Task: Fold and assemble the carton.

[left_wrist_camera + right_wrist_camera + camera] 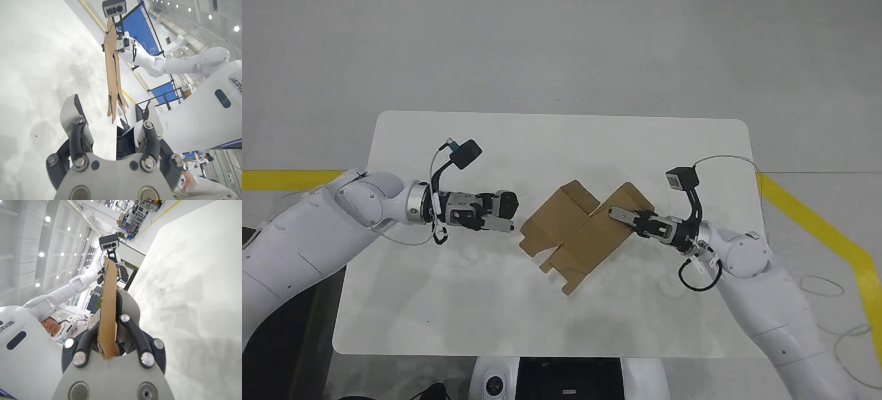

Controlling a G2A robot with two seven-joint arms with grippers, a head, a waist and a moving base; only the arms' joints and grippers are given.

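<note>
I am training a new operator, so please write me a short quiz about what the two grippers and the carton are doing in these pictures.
1. True or false: the left gripper clamps the carton.
2. The right gripper is: A) open, holding nothing; B) shut on the carton; C) shut on a cup.
3. Fill in: the left gripper is ____.
Key: 1 false; 2 B; 3 open.

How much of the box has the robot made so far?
Not much yet. Done: the right gripper has the carton, fingers shut on one edge. In hand: the carton is held flat, with the left gripper open beside its other end, not touching. To do: opening it into a box and folding the flaps.
</note>
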